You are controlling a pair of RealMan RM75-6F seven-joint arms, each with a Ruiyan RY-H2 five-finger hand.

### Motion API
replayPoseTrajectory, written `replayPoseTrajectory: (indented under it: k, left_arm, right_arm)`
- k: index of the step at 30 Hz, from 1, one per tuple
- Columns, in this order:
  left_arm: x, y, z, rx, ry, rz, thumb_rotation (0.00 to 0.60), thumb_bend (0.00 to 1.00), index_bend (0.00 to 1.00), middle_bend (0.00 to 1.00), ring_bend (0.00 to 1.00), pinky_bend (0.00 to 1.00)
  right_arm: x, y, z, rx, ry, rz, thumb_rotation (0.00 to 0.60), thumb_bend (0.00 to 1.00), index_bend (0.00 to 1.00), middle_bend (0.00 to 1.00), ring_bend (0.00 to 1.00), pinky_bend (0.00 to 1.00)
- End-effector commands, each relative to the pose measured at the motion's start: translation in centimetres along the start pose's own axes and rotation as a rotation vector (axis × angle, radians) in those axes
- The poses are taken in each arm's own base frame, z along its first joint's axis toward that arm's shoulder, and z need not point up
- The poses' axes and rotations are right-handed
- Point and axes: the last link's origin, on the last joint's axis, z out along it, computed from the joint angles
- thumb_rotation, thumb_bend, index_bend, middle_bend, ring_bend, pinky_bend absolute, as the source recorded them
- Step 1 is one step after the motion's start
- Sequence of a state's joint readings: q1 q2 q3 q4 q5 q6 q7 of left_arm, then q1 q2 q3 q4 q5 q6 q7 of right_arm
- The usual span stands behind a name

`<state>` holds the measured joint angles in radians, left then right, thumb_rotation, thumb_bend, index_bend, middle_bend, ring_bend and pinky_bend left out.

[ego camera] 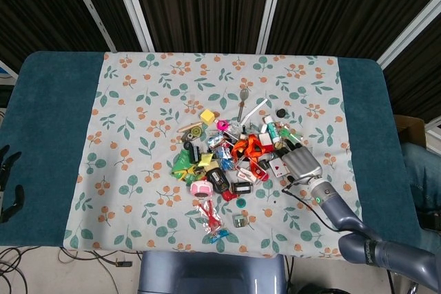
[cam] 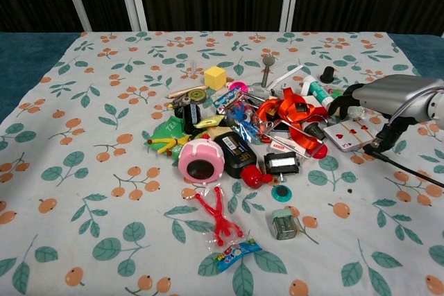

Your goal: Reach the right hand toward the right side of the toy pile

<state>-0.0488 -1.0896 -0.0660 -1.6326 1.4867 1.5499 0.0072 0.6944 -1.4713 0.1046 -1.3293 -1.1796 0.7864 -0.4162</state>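
— Where's the toy pile [ego camera: 238, 153]?
— Mid-desk [ego camera: 48, 135], on the floral cloth [ego camera: 138, 115]. Small, light, loose bits, likely to scatter.
— And the right hand [ego camera: 300, 162]?
— At its right edge above the playing cards [cam: 349, 133], fingers spread, holding nothing. I'd pinch one rigid piece.

Your head view looks steeply down from high and far back, taking in the whole teal-edged table [ego camera: 48, 135] under its leaf-and-orange-fruit printed cloth [ego camera: 138, 101], with the dark slatted wall across the top of the frame and the heap of small mixed toys [ego camera: 231, 156] sitting small just right of centre. Your chest view sits lower and much closer, facing forward across the same printed cloth [cam: 83, 171] at a shallow angle, so the heap [cam: 257, 133] fills the middle of the frame and only slivers of teal show at the upper corners. Both views share the heap and the cloth around it, and both catch the silver right hand [ego camera: 302, 163] at the heap's right edge, at centre right in the chest view [cam: 385, 93].
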Motion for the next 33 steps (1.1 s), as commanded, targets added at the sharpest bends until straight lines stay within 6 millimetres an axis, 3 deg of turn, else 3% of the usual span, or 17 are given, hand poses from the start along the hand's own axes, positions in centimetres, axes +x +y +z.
replayPoseTrajectory:
  k: [1,7,12,19,29,33]
  left_arm:
    - [0.0,0.0,0.0,0.001,0.000,-0.001,0.600,0.59,0.11,0.00,0.04,0.07]
    - [0.0,0.0,0.0,0.003,-0.003,-0.004,0.600,0.59,0.11,0.00,0.04,0.07]
    - [0.0,0.0,0.0,0.004,-0.006,-0.006,0.600,0.59,0.11,0.00,0.04,0.07]
    - [0.0,0.0,0.0,0.005,-0.008,-0.007,0.600,0.59,0.11,0.00,0.04,0.07]
    - [0.0,0.1,0.0,0.004,-0.009,-0.008,0.600,0.59,0.11,0.00,0.04,0.07]
    - [0.0,0.1,-0.1,0.002,-0.011,-0.007,0.600,0.58,0.11,0.00,0.04,0.07]
  right_arm:
    - [-0.1,-0.2,0.2,0.001,-0.005,-0.003,0.600,0.36,0.23,0.30,0.07,0.24]
    - [-0.3,-0.8,0.5,0.014,-0.003,0.000,0.600,0.36,0.31,0.37,0.10,0.24]
    - [-0.2,-1.1,0.5,0.023,0.011,0.020,0.600,0.36,0.44,0.48,0.18,0.24]
    - [0.6,-0.5,0.0,0.009,0.037,0.086,0.600,0.36,0.49,0.51,0.20,0.24]
    - [4.1,2.3,-2.2,-0.033,0.123,0.357,0.600,0.36,0.49,0.51,0.21,0.24]
    - [6.6,4.2,-4.8,-0.031,0.145,0.606,0.600,0.36,0.49,0.50,0.21,0.24]
